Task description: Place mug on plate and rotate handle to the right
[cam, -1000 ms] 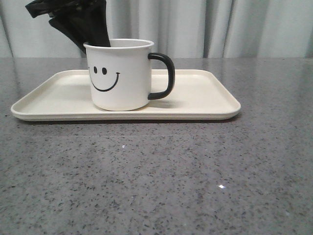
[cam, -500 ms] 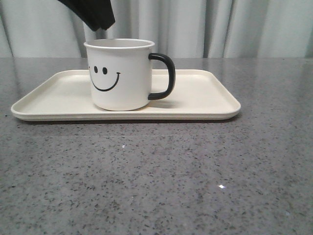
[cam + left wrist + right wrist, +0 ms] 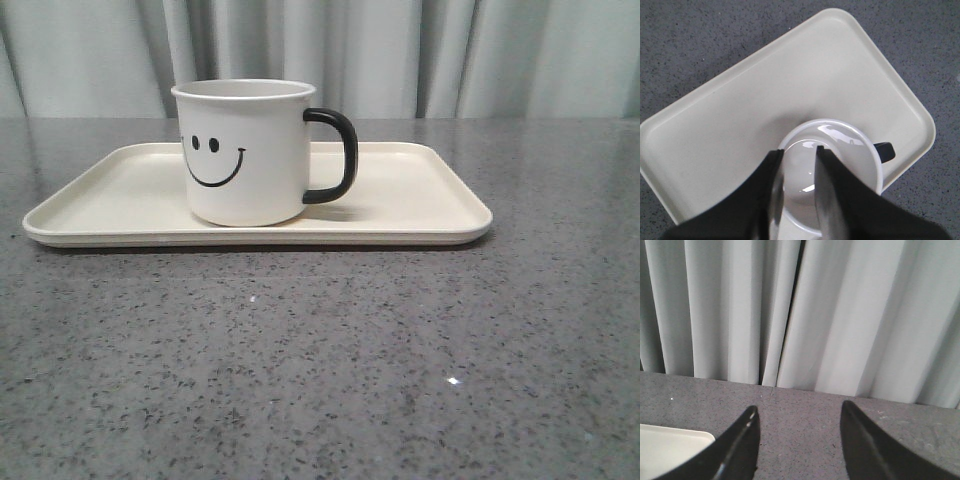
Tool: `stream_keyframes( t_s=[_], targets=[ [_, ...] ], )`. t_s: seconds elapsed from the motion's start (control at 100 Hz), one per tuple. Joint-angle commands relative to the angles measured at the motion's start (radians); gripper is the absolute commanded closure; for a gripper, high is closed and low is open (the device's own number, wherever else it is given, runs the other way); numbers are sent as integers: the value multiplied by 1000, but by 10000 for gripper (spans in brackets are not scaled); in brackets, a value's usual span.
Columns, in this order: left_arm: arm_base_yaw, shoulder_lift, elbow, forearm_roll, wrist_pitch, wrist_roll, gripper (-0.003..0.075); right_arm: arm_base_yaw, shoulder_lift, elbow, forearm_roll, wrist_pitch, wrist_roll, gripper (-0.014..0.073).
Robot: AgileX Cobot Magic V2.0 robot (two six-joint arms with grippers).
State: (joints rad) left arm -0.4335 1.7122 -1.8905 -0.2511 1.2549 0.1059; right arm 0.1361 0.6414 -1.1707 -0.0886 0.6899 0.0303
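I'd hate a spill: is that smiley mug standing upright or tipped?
Upright. The mug sits flat on the plate, its rim level and its handle pointing right.

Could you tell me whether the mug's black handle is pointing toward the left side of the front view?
No, the handle sticks out from the right side of the smiley-face mug, which stands on the cream tray.

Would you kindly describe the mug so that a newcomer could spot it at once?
On the grey speckled table lies a cream tray, the plate. Left of its middle stands the mug, upright. It is white, with a black smiley face towards the camera and a glossy black handle pointing right; nothing else is on the tray.
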Motion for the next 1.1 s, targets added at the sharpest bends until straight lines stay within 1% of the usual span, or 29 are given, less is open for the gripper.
stream_keyframes(
  t_s=[0.0,0.16,0.35,0.69,0.83,0.95,1.09],
  targets=[
    [-5,-87,-35,-16,10,-11,562,3,13,-29,-16,-72,-8,209],
    [-5,-172,-35,29,10,-18,562,3,13,-29,-16,-72,-8,209],
    [-5,-302,-35,149,10,-54,562,3,13,-29,-16,-72,-8,209],
    [-5,-555,-31,317,10,-88,562,3,13,-29,-15,-72,-8,209],
    [-5,-666,33,392,10,-106,562,3,13,-29,-15,-72,-8,209],
    [-5,-769,136,445,10,-116,564,3,13,-29,-15,-72,-8,209],
    [-5,-883,276,481,10,-168,601,3,13,-29,-15,-72,-8,209]
  ],
)
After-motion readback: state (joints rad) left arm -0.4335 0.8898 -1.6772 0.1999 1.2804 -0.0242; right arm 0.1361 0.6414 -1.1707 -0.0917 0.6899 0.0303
